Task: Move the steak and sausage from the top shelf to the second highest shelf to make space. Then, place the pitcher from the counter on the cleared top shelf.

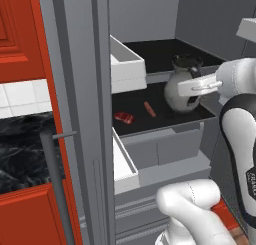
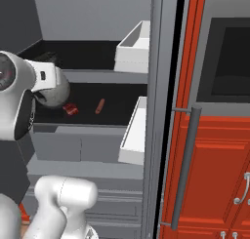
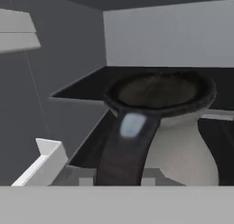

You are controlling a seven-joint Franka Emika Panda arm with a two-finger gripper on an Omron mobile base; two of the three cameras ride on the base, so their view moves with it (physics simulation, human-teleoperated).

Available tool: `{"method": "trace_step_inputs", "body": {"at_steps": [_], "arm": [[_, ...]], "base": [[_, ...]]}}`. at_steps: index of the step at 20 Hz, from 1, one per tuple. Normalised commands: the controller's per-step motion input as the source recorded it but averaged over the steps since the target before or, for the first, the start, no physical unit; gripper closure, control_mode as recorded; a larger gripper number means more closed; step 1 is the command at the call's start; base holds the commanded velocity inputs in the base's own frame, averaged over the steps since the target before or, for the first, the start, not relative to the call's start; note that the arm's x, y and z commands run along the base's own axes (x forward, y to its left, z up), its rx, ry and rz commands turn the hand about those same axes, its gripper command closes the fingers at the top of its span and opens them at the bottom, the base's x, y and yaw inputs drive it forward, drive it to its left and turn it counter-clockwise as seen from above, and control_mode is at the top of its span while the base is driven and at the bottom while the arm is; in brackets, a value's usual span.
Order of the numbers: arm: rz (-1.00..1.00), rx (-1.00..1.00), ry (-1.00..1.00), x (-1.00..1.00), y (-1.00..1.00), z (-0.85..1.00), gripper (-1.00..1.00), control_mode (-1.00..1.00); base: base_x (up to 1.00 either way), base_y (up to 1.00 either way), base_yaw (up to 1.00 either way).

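The grey-white pitcher (image 1: 181, 91) hangs in front of the open fridge, its dark rim level with the top shelf's (image 1: 160, 51) front edge. My gripper (image 1: 196, 85) is shut on its dark curved handle (image 3: 125, 145), which runs down between my fingertips in the hand view. On the second highest shelf (image 1: 167, 120) lie the flat red steak (image 1: 124, 118) and the slim sausage (image 1: 149, 109), left of the pitcher. From the right base view the pitcher (image 2: 57, 92) is partly hidden behind my arm, with the steak (image 2: 71, 109) and the sausage (image 2: 100, 106) beside it. I cannot tell whether the pitcher's base touches the lower shelf.
Two white bins (image 1: 126, 64) (image 1: 122, 164) jut out at the fridge's left side. Grey drawers (image 1: 165, 149) sit under the lower shelf. The black marble counter (image 1: 25, 149) and red cabinets lie left of the grey door handle (image 1: 55, 184). An oven (image 2: 229, 62) stands at right.
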Motion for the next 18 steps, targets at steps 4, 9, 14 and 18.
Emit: {"method": "trace_step_inputs", "body": {"at_steps": [4, 9, 14, 18], "arm": [[0.10, 0.00, 0.00, 0.54, 0.00, 0.33, 1.00, -1.00], [-0.01, 0.00, -0.02, 0.66, 0.00, 0.00, 1.00, -1.00], [-0.03, 0.00, -0.12, 0.70, 0.00, 0.00, 1.00, -1.00], [-0.01, 0.00, -0.19, 0.74, 0.00, 0.00, 1.00, -1.00]], "base": [[0.00, 0.00, 0.00], [0.00, 0.00, 0.00], [0.00, 0.00, 0.00], [0.00, 0.00, 0.00]]}}
